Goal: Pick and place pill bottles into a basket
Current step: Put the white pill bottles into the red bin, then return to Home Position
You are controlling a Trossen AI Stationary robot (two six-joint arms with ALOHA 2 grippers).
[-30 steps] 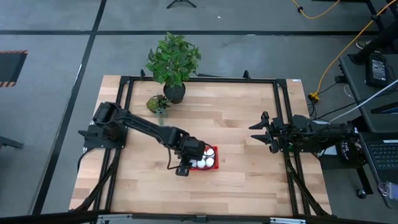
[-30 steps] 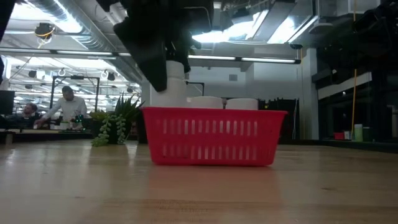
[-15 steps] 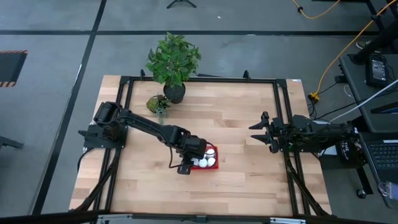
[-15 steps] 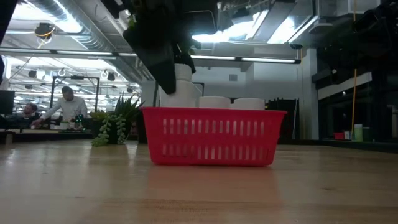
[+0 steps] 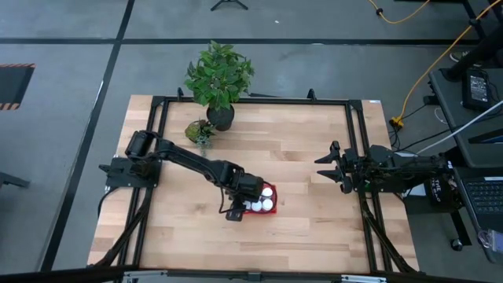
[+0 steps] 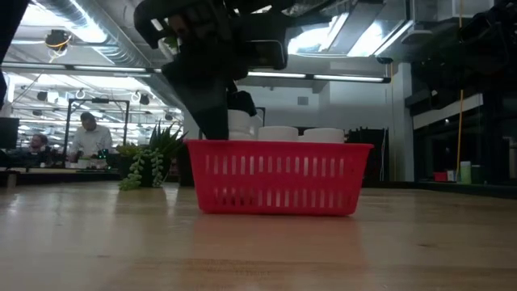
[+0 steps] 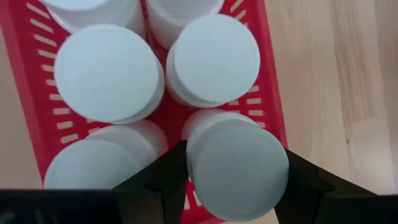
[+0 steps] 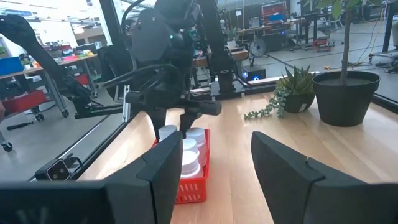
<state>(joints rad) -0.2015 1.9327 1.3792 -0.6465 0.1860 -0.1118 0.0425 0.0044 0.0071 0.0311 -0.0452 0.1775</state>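
Observation:
The red mesh basket [image 5: 261, 202] stands on the wooden table, a little nearer than its middle; it also shows in the low view [image 6: 279, 178] and the right wrist view [image 8: 191, 186]. Several white pill bottles [image 7: 109, 71] stand upright in it. My left gripper [image 7: 236, 171] reaches down into the basket's left end [image 5: 240, 206] and is shut on one more white pill bottle [image 7: 237, 163]. My right gripper [image 5: 328, 167] is open and empty, waiting near the table's right edge. My left gripper pinches the pill bottle between its two fingers, on opposite sides just below the cap [image 7: 189, 165]. The fingers [image 7: 165, 183] come from above, pointing down. The bottle stands upright inside the basket's end beside the others [image 6: 239, 123]; the basket wall hides its base.
A leafy plant in a black pot [image 5: 220, 116] and a small trailing succulent [image 5: 199, 130] stand at the table's far left. Black frame rails [image 5: 357, 141] run along the table's sides. Bare wood lies all around the basket. People sit far beyond the table [image 6: 89, 137].
My left gripper has gone down into the basket's left end, drifting slightly toward the table's right, with the bottle still upright in its fingers. The bottle, earlier well above the rim, now stands only a little above the other bottles.

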